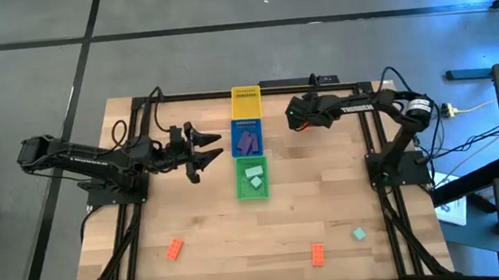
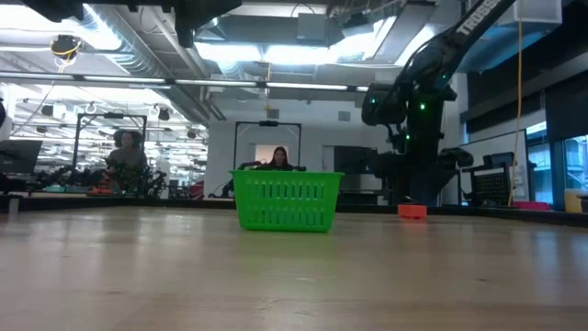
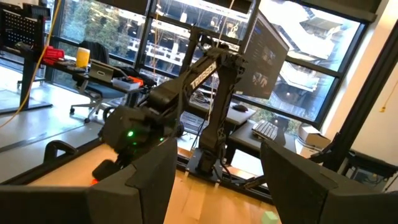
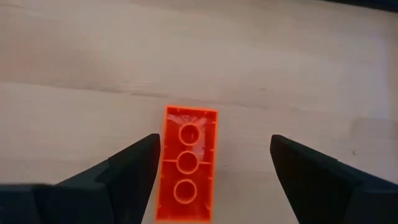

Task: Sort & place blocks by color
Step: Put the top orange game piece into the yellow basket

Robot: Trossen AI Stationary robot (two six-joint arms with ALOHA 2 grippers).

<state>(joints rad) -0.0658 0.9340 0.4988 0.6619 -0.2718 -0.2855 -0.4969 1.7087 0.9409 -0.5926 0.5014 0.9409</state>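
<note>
A: On the far half of the wooden desk [image 1: 202,217], a yellow square plastic tray [image 1: 245,103], a blue one [image 1: 248,138] and a green one [image 1: 252,178] stand in a row down the middle. Where are the bricks?

B: Purple bricks [image 1: 248,141] lie in the blue tray, mint green bricks [image 1: 254,176] in the green tray. Loose on the near part of the desk are an orange-red brick [image 1: 175,249] toward the left, another orange-red brick [image 1: 317,254] right of centre, and a small teal brick [image 1: 358,234] just beyond that one.

A: And the arms?

B: The left gripper [image 1: 207,150] hangs just left of the blue and green trays, its dark fingers [image 1: 202,139] spread wide with nothing between them. The right gripper [image 1: 296,114] is near the far right of the tray row, fingers [image 4: 127,171] also wide apart.

A: What does the right wrist view show?

B: A third orange-red brick [image 4: 187,163], lying hollow side up on the desk, three round tubes showing. It sits in the gap between the open fingers, nearer one of them, touched by neither.

A: Anything in the low view?

B: The green tray's slotted wall [image 2: 286,201], and an orange-red brick [image 2: 412,211] on the desk to its right
</note>
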